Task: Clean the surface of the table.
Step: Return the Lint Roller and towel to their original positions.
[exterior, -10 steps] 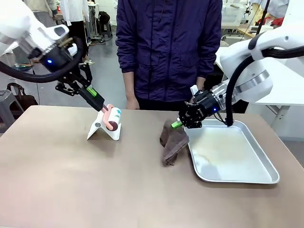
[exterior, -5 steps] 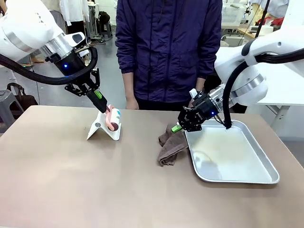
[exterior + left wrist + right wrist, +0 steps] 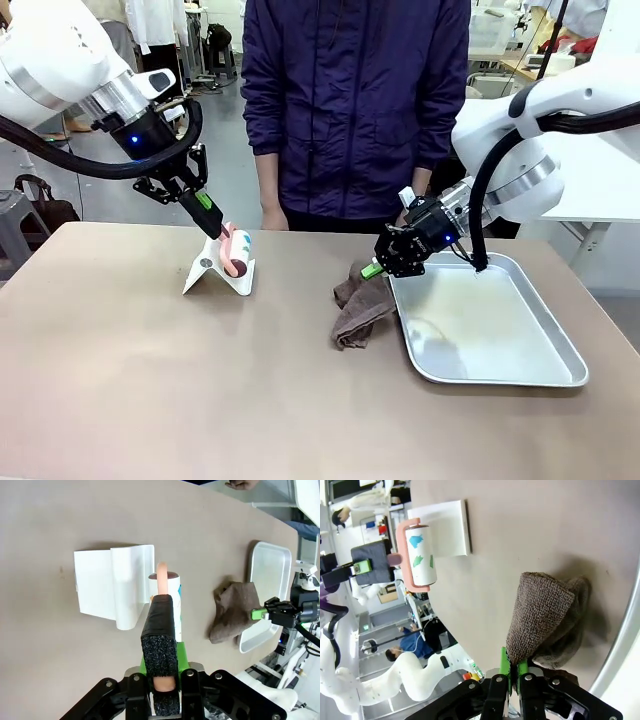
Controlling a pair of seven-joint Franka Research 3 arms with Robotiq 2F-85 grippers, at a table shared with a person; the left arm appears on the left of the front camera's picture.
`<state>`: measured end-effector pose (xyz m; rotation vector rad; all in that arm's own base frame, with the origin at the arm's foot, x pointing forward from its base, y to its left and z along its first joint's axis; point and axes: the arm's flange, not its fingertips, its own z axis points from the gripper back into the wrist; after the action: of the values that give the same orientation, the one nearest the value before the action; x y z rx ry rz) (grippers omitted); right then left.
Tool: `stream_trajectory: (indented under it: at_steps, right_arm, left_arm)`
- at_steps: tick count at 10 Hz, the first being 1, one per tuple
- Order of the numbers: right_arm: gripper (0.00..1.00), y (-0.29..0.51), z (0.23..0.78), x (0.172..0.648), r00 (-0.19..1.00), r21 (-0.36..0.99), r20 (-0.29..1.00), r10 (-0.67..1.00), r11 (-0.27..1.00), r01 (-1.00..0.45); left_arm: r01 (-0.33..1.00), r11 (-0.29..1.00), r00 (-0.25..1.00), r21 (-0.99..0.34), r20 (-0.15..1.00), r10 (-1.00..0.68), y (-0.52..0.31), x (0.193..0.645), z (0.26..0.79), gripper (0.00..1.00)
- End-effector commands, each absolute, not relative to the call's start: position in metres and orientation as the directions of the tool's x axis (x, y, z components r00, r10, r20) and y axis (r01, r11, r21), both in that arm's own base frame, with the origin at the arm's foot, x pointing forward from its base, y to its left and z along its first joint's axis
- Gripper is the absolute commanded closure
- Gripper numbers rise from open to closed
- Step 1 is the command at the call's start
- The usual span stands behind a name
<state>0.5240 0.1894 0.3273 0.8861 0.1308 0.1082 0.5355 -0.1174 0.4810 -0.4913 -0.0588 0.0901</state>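
Table (image 3: 150,400), tan top, spans the foreground between both arms. On it: brown cloth (image 3: 358,305) touching the silver tray (image 3: 500,340) at its left edge; white stand (image 3: 215,268) farther left. Right gripper (image 3: 376,266) pinches the cloth's upper corner. Left gripper (image 3: 212,215) clamps the pink handle of a lint roller (image 3: 238,250) over the stand.

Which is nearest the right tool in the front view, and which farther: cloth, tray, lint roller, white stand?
1. Cloth: pinched in the right tool.
2. Tray: just to its right.
3. Lint roller and white stand: far left, together; too close to call.
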Motion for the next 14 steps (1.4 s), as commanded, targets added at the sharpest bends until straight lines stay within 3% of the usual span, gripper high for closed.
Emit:
stream_trajectory:
  at_steps: [1, 3, 5, 14]
  right_arm:
    - [0.94, 0.189, 0.327, 0.524, 0.987, 0.777, -0.069, 0.148, 0.628, -0.040]
    - [0.94, 0.220, 0.325, 0.534, 0.991, 0.698, -0.078, 0.112, 0.715, -0.026]
    - [0.94, 0.234, 0.316, 0.537, 0.991, 0.677, -0.080, 0.110, 0.735, -0.027]
    - [0.94, 0.232, 0.296, 0.550, 0.989, 0.656, -0.080, 0.128, 0.753, -0.045]
  left_arm:
    - [-0.072, 0.878, 0.994, -0.473, 0.035, 0.101, -0.117, 0.535, 0.481, 0.78]
    - [0.017, 0.887, 0.994, -0.462, 0.101, 0.033, -0.128, 0.540, 0.476, 0.78]
    - [0.023, 0.898, 0.993, -0.440, 0.117, 0.032, -0.130, 0.548, 0.469, 0.78]
    - [-0.073, 0.908, 0.986, -0.413, 0.105, 0.127, -0.140, 0.556, 0.451, 0.78]
